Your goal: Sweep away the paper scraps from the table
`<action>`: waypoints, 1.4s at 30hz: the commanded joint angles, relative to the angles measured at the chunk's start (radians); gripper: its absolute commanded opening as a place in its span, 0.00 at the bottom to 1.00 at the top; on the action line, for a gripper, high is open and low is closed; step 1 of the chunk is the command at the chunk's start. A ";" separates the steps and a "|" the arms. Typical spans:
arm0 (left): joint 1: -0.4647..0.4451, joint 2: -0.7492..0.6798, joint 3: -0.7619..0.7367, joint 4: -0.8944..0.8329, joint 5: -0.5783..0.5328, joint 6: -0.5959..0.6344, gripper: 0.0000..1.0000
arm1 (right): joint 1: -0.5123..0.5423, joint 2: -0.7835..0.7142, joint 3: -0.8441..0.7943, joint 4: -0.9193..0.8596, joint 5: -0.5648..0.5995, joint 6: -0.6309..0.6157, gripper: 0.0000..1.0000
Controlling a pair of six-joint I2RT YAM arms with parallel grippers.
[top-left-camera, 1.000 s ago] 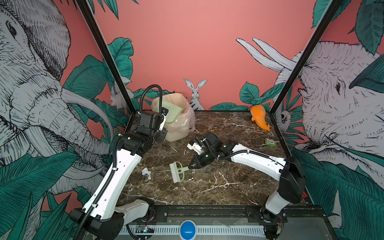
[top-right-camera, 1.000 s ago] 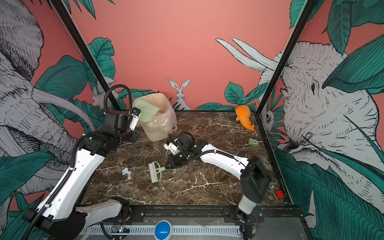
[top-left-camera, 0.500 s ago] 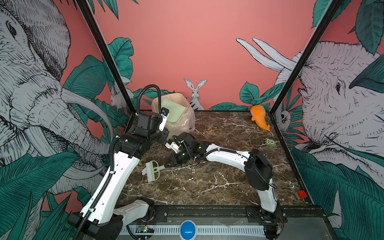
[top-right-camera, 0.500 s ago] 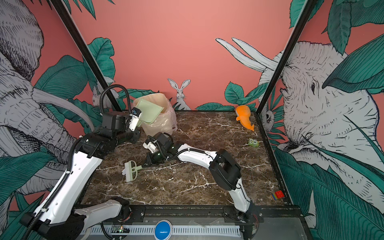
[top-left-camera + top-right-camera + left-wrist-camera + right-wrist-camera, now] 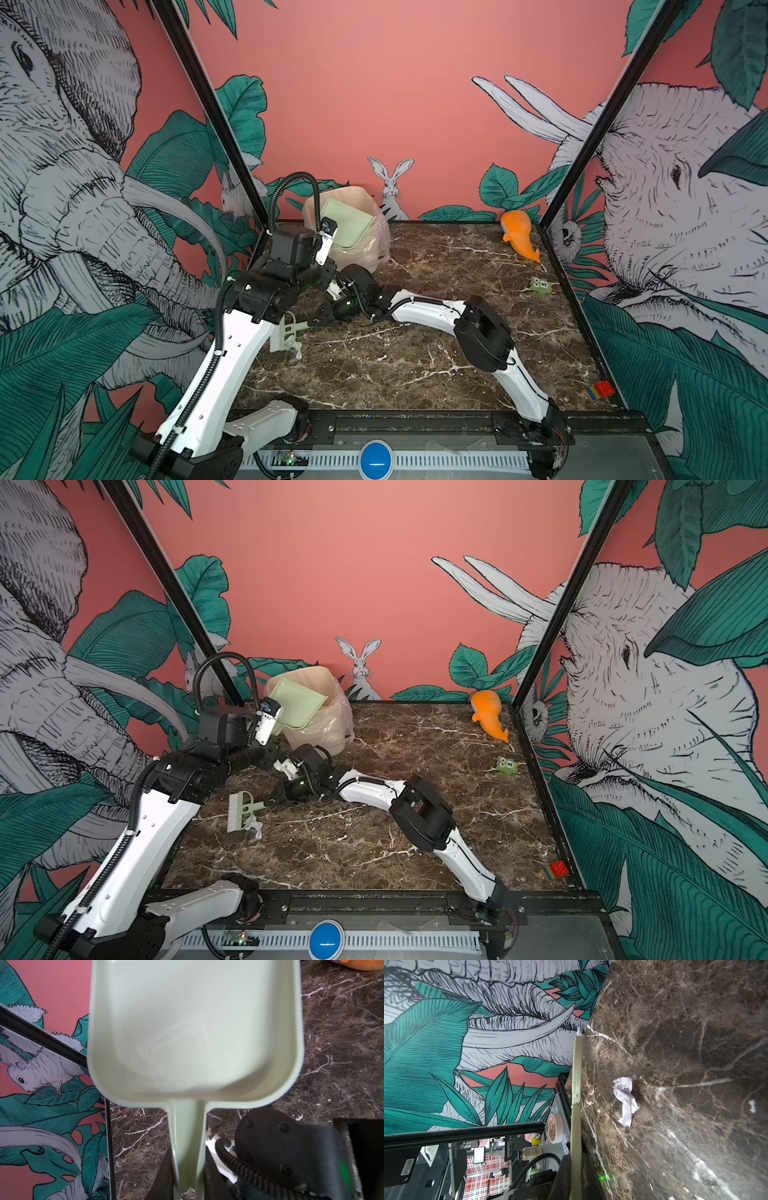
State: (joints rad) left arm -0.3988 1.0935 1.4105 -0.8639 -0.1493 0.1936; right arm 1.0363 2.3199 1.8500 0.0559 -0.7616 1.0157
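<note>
By the L edge of the table (image 5: pixel 374 845) we see the brush (image 5: pixel 241 812), w/ one white paper scrap (image 5: pixel 255 827) just beside its head, on the near side. R gripper (image 5: pixel 274 800) reaches across the middle, jaws clamped tight on the brush handle. L gripper (image 5: pixel 188 1180) is closed on the handle of the dustpan (image 5: pixel 295 706), which is lifted & tilted over the bin (image 5: pixel 320 733) at the far-L corner. Far-R corner: orange whale toy (image 5: pixel 488 715). R edge: small green block (image 5: pixel 507 766). Near-R corner: coloured brick (image 5: pixel 556 870).
</note>
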 commanded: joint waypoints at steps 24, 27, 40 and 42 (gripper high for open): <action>-0.005 -0.021 0.007 -0.042 -0.004 0.024 0.06 | -0.109 -0.180 -0.428 0.212 0.134 0.230 0.00; -0.005 -0.018 0.011 -0.043 -0.003 0.021 0.06 | -0.151 -0.314 -0.587 0.142 0.149 0.199 0.00; -0.005 -0.009 0.038 -0.066 0.011 0.011 0.07 | -0.243 -0.689 -0.658 -0.312 0.136 -0.051 0.00; -0.005 -0.006 0.044 -0.071 0.014 0.008 0.07 | -0.202 -0.656 -0.597 -0.298 0.125 -0.053 0.00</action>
State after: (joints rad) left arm -0.3988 1.0931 1.4204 -0.9081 -0.1486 0.2104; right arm 0.7834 1.6409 1.1900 -0.2283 -0.6052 1.0035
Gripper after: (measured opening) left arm 0.196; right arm 0.070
